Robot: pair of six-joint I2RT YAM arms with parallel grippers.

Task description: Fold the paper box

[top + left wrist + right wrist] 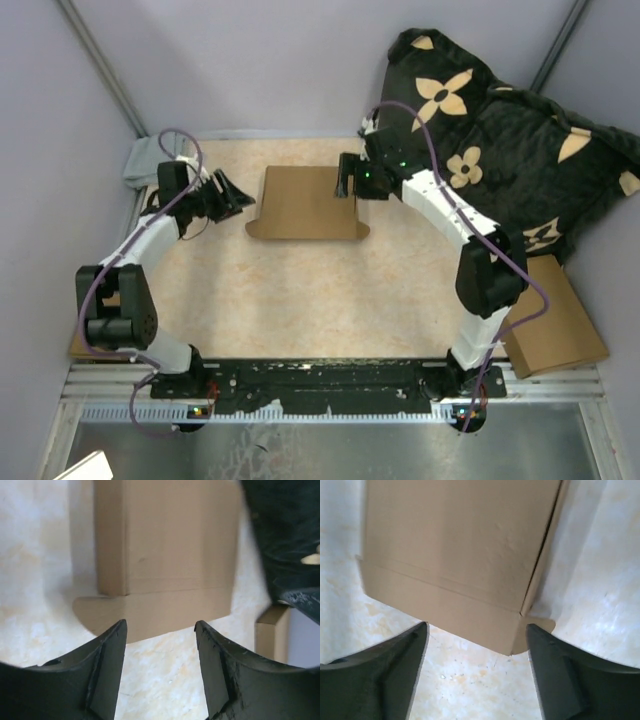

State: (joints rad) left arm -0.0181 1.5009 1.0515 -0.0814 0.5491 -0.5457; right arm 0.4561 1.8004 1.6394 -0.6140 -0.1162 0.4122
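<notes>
The paper box [303, 202] lies on the table as a shallow, closed brown mailer with a front flap whose rounded tabs stick out at its near corners. My left gripper [236, 197] is open and empty just off the box's left side. In the left wrist view the box [170, 545] lies ahead of the open gripper [160, 630], not touching. My right gripper [346, 181] is open and empty over the box's right edge. In the right wrist view the box [455, 550] and its corner tab [541, 625] lie just beyond the open gripper [476, 632].
A black pillow with tan flowers [500, 130] fills the back right. Another brown box [555, 320] lies at the right by the right arm. A flat brown cardboard piece [84, 345] lies under the left arm. A grey cloth [145, 160] sits at the back left.
</notes>
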